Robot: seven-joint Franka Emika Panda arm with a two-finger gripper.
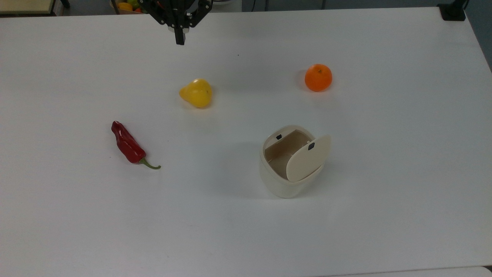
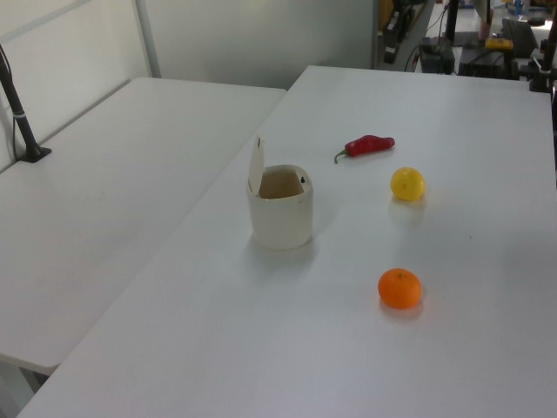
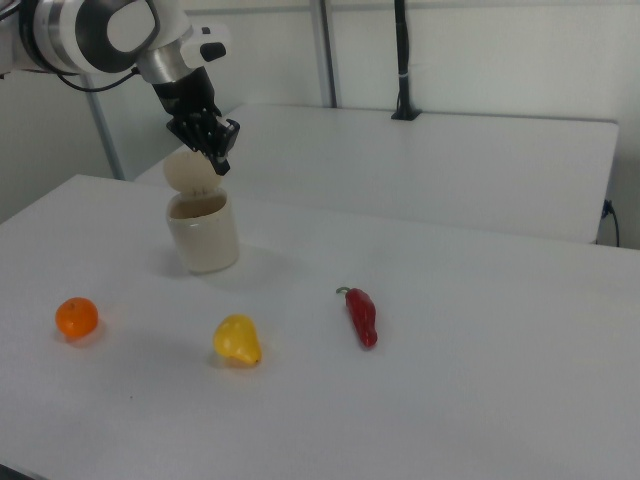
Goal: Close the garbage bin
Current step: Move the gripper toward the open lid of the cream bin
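Robotics lab workspace.
Plain white worktables (image 2: 130, 226) stand side by side, with a black camera pole (image 3: 402, 60) clamped on one.

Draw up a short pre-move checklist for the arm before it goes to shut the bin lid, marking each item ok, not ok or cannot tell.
1. Lid standing open on the garbage bin: ok.
2. Bin upright on the table: ok.
3. Gripper carrying nothing: ok.
4. Gripper close to the lid: not ok, at the top view's far edge.
5. Orange, yellow fruit and red pepper apart from the bin: ok.
6. Bin interior free of items: cannot tell.
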